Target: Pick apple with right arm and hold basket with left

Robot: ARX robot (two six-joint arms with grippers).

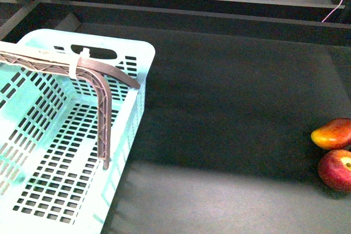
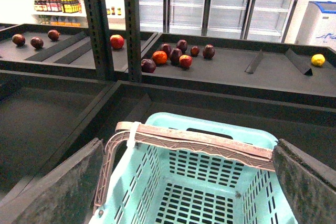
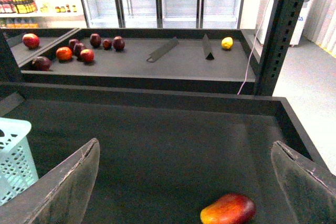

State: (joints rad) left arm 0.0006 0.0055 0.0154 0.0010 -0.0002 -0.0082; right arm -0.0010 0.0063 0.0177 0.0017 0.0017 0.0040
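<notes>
Well, round red apple

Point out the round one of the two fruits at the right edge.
The red apple, nearer the robot; the mango-like fruit just behind it is elongated, orange-yellow.

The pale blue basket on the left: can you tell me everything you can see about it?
The basket is pale aqua plastic, rectangular, with slotted walls and floor and an oval hand-hole under its rim. A brown latticed swing handle stands up over the opening, a white zip tie looped around it. It stands upright on the dark shelf at the robot's left, with nothing visible inside. The open left claw hangs over it, touching nothing that I can see.
</notes>
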